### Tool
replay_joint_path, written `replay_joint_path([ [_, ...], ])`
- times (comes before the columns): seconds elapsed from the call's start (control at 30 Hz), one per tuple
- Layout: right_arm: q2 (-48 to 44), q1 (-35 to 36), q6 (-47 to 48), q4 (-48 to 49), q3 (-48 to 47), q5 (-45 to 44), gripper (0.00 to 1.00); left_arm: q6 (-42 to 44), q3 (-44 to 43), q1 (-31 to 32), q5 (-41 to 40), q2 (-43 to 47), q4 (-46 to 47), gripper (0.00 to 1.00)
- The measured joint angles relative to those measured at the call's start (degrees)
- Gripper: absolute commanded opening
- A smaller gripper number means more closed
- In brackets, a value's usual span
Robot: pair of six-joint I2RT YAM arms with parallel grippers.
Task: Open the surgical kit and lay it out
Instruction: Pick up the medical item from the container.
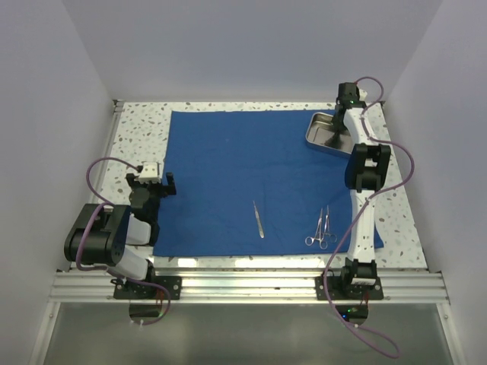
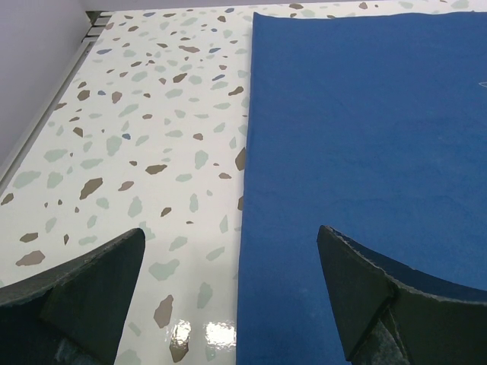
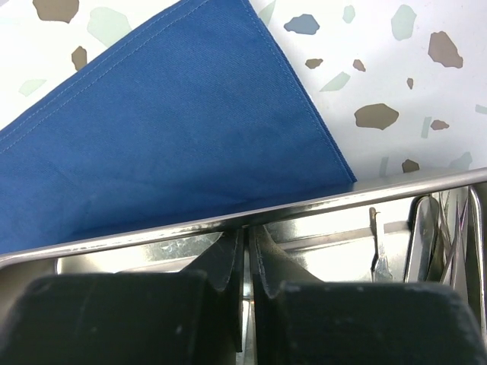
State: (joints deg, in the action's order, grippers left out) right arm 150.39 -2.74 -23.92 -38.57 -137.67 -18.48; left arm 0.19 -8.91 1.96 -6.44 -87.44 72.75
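The royal-blue cloth wrap (image 1: 228, 175) lies spread flat as a large sheet. Steel tweezers (image 1: 259, 219) and ring-handled forceps (image 1: 323, 228) rest on its near part. The small steel tray (image 1: 323, 133) sits on the sheet's far right corner. My right gripper (image 1: 340, 115) reaches down into it. In the right wrist view the right gripper (image 3: 245, 232) is shut just under the tray's far rim (image 3: 319, 207), and whether anything is pinched does not show. More steel instruments (image 3: 449, 236) lie in the tray to the right. My left gripper (image 2: 230, 232) hangs wide open over the cloth's left edge (image 2: 358, 152), holding nothing.
The speckled tabletop (image 2: 137, 137) shows left of the sheet, and a strip of it (image 3: 396, 84) lies beyond the tray. White walls close in the table on three sides. A metal rail (image 1: 243, 285) carrying both arm bases runs along the near edge.
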Motion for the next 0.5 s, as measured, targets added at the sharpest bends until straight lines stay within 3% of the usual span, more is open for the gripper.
replay_joint_path([
  [0.5, -0.59, 0.79, 0.61, 0.28, 0.55, 0.17, 0.0, 0.02, 0.0, 0.0, 0.0, -0.11, 0.0, 1.0],
])
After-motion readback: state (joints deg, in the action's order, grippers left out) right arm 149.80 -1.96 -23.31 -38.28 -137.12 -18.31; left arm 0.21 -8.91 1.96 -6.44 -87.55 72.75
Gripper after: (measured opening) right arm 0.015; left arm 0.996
